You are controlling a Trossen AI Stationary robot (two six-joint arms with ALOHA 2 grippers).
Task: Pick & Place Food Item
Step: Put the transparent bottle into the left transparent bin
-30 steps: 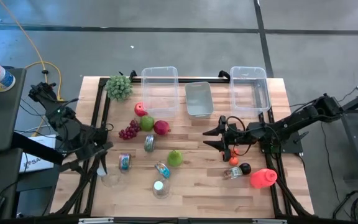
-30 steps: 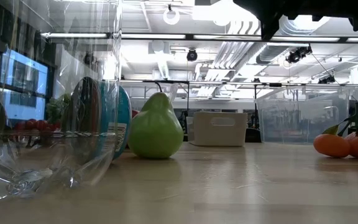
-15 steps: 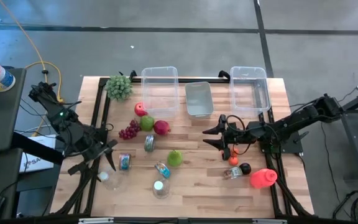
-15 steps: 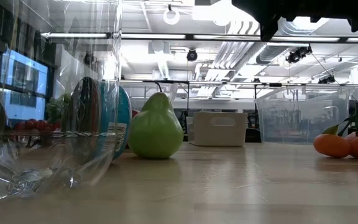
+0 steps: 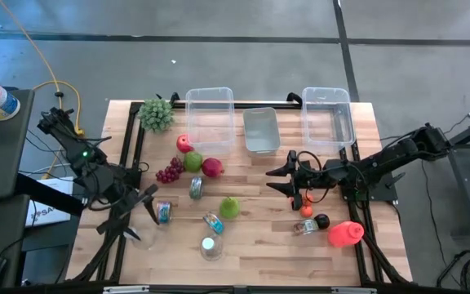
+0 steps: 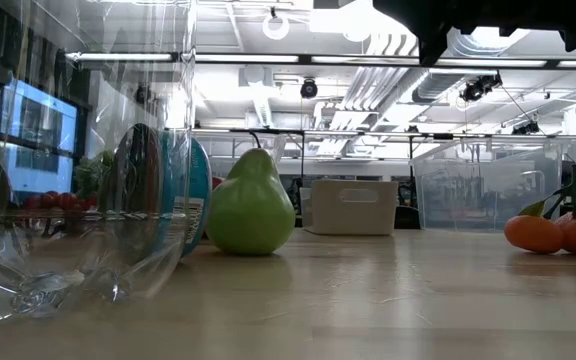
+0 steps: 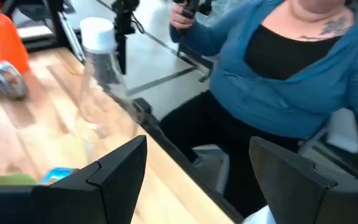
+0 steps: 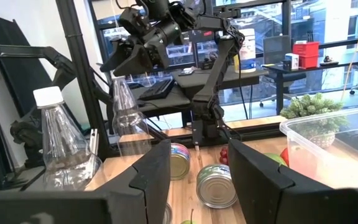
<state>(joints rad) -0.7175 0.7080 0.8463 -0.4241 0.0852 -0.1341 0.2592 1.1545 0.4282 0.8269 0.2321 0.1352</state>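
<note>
Wooden table [image 5: 259, 253] bears pear [image 5: 230, 207], grapes [image 5: 168, 173], bins [image 5: 210, 106].

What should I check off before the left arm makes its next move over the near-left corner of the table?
1. Left gripper open and empty: ok, fingers spread with nothing between them.
2. Clear bottle upright nearby: ok.
3. Teal-labelled can beside the left gripper free of contact: ok.
4. Green pear unobstructed mid-table: ok.
5. Right gripper out of the way: ok, open over the right half.
6. Person near the table edge: not ok.
</note>
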